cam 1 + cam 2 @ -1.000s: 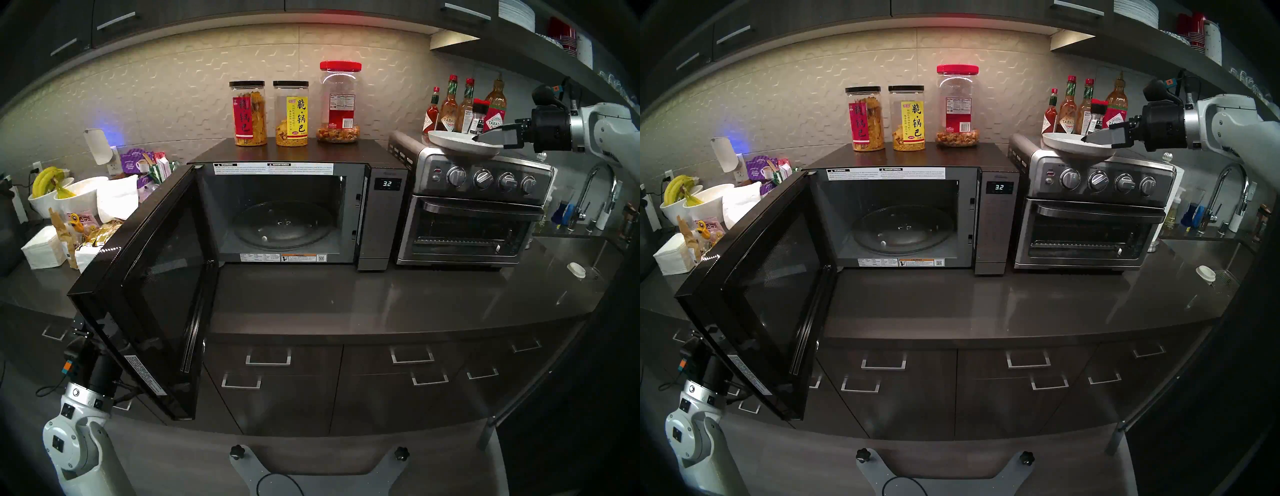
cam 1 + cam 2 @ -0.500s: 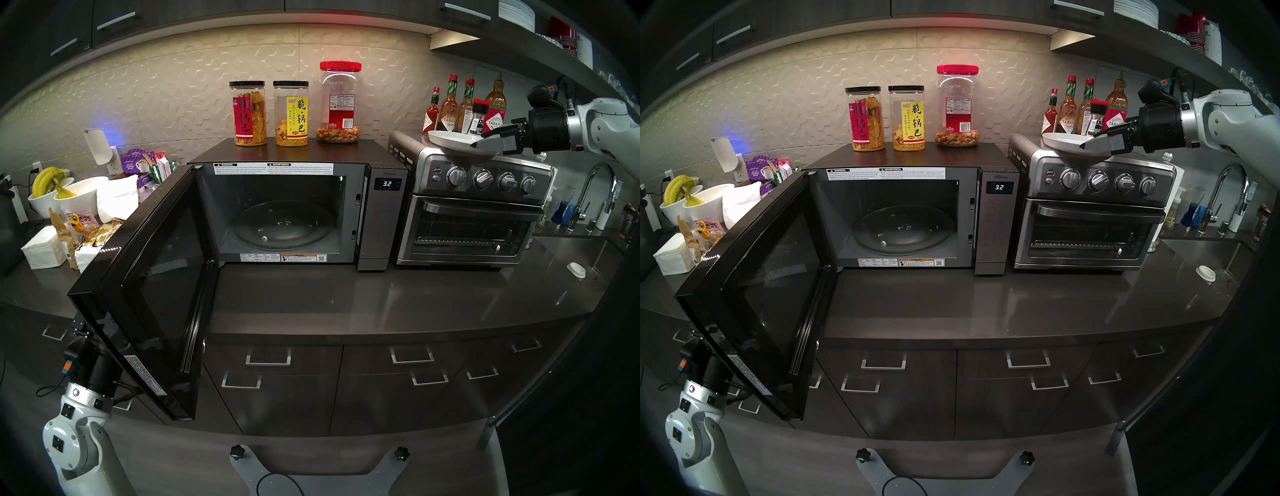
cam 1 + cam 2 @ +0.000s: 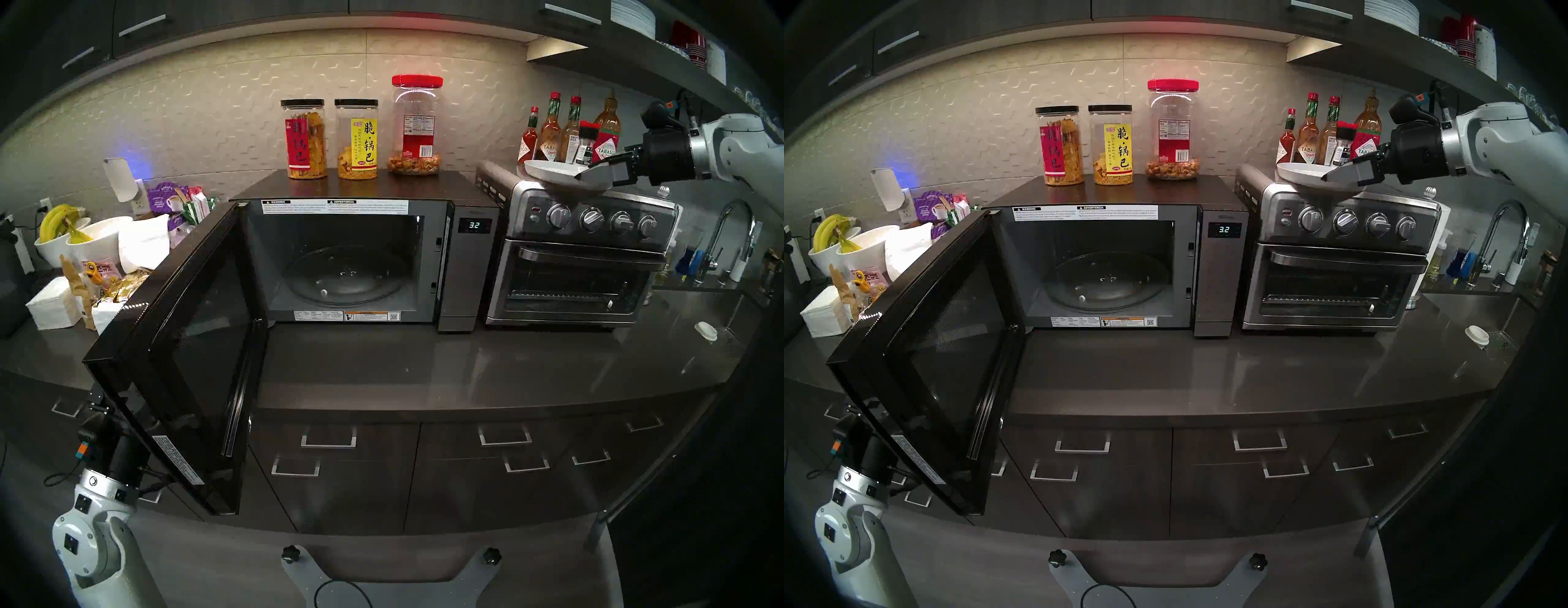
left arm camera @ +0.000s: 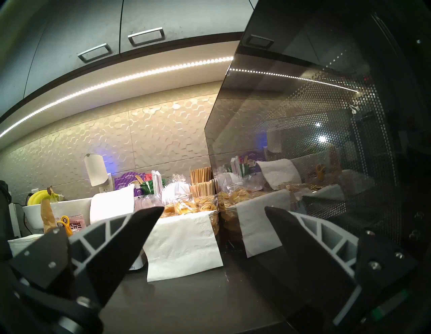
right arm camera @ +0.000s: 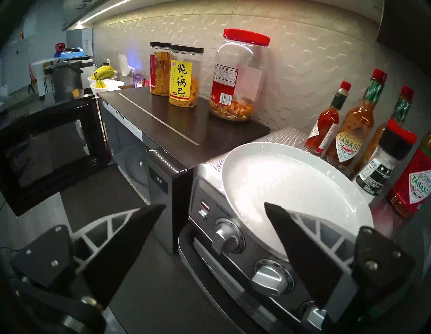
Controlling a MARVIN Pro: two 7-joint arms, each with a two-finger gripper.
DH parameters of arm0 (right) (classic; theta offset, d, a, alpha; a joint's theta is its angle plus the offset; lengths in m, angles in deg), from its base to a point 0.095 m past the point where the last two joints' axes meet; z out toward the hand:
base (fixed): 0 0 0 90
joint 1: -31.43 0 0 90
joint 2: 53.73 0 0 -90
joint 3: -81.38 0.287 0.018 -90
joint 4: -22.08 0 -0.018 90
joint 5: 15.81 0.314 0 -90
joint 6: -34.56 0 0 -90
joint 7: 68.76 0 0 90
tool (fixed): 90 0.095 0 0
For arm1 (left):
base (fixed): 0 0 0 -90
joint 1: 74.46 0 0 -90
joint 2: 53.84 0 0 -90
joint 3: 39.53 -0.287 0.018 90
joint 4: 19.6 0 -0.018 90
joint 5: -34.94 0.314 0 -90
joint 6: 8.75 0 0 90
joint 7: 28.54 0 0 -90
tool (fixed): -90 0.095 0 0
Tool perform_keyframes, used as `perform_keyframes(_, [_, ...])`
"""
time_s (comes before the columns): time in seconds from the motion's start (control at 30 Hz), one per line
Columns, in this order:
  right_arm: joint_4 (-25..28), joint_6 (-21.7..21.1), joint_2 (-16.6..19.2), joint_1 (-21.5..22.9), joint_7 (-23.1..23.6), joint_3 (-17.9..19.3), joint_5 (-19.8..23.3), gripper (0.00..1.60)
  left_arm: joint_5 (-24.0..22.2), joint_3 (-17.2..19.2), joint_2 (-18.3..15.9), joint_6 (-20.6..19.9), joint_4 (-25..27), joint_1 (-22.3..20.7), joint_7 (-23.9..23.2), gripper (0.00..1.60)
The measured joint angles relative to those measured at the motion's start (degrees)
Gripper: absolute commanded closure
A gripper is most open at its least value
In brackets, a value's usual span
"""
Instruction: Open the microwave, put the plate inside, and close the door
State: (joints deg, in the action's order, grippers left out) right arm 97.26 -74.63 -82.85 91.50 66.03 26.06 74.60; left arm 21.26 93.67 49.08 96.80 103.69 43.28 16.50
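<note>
The plate point(image 5: 291, 184) — plain white, glossy, shallow — sits before the wide-open, empty right end effector point(image 5: 214, 207).

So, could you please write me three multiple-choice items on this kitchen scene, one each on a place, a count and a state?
1. Where does the plate rest?
A. on the turntable
B. on the toaster oven
C. on the counter

2. How many knobs does the toaster oven show in the head views?
A. two
B. four
C. six

3. How does the microwave door stand?
A. swung wide open
B. shut
C. removed

Answers:
1 B, the white plate lies on the steel top, in front of the sauce bottles.
2 B, four knobs sit in a row above its glass door.
3 A, the cavity and the bare turntable show, with the door swung out to the left.
</note>
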Motion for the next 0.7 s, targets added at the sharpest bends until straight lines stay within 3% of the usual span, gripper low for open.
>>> perform_keyframes(0.7, [-2.68, -2.00, -3.35, -2.46, -0.65, 0.74, 1.24, 0.00, 0.00, 0.00, 0.00, 0.00, 0.00, 0.01, 0.00, 0.00])
